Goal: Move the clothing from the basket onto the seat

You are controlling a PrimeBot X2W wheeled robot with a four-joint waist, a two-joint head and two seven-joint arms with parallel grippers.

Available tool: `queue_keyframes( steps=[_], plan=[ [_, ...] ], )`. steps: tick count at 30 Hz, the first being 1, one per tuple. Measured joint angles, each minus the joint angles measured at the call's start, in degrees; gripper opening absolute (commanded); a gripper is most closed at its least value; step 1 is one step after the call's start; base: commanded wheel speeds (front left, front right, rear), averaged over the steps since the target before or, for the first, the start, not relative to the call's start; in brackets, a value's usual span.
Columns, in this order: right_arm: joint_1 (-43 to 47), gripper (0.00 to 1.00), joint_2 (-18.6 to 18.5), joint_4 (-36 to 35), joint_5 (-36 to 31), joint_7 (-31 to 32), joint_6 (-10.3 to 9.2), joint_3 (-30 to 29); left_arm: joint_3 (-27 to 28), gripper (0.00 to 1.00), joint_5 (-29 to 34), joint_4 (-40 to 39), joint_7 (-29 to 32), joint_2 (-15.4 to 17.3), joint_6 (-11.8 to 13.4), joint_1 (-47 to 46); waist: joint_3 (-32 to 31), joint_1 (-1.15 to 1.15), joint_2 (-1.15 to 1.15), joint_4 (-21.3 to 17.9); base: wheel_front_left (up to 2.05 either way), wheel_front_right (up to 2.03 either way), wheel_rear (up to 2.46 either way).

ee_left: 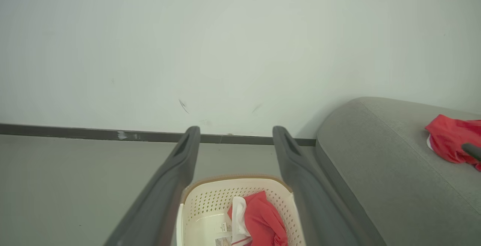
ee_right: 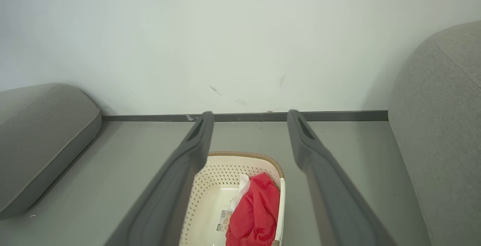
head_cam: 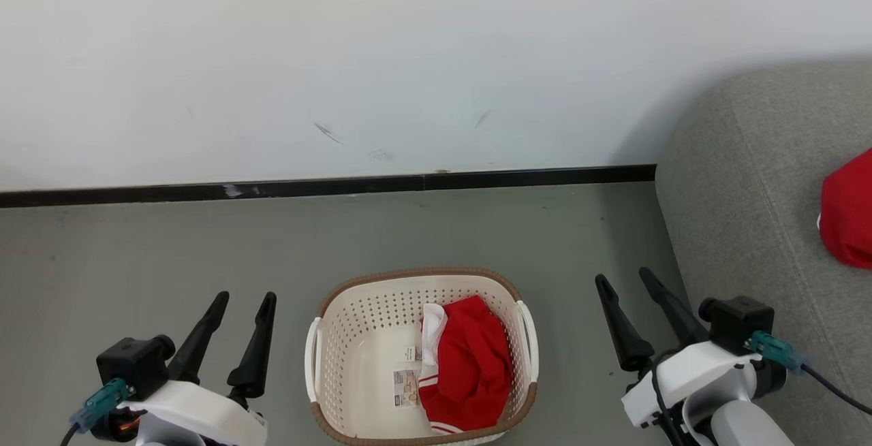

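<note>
Progress check: partway, by the look of it. One red garment (head_cam: 848, 218) lies on the grey seat (head_cam: 742, 228), well right of the basket (head_cam: 368, 313). A second red garment with white trim (head_cam: 470, 364) sits inside the basket, bunched against its right side, and that piece is what you have left. To the left of it the basket's bottom is bare apart from a paper label (head_cam: 407, 388). No other clothing in there that I can make out; anything under the red bundle is hidden.

Your left gripper (head_cam: 246, 298) has its fingers spread wide with nothing between them, left of the basket and clear of its left handle (head_cam: 312, 357). Your right gripper (head_cam: 621, 276) is spread wide too and holds nothing, right of the basket, between it and the seat's front edge. Neither touches the basket or the cloth.

In the head view the bundle is nearer the basket's right side, so the right gripper looks the closer one for the reach. Both wrist views look past the fingers down at the basket, red bundle low between them. Expect to drop in over the brown rim (head_cam: 422, 273) before closing. Basket stands on the grey floor (head_cam: 170, 248), short of the dark skirting (head_cam: 340, 186).
</note>
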Motion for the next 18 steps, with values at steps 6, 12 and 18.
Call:
queue_keyframes(
  steps=[6,12,18],
  plan=[
    [1.11,1.0,0.03,-1.1,-0.01,0.0,0.0,-0.55,-0.05,1.0,0.09,0.21,0.0,0.09,-0.44,0.01,0.45,0.0,0.0,-0.32,0.0,0.0,0.0],
    [2.08,1.0,0.07,-2.0,-0.13,0.0,0.0,-1.69,-0.55,1.0,0.54,0.49,0.0,0.27,-0.93,0.01,1.2,0.0,0.0,-0.71,0.0,0.0,0.0],
    [3.96,1.0,0.18,-2.75,-0.22,0.0,0.0,-2.1,-1.91,1.0,0.75,0.66,0.54,0.56,-1.53,-0.02,2.52,0.0,0.0,-1.28,0.0,0.0,0.0]
  ],
)
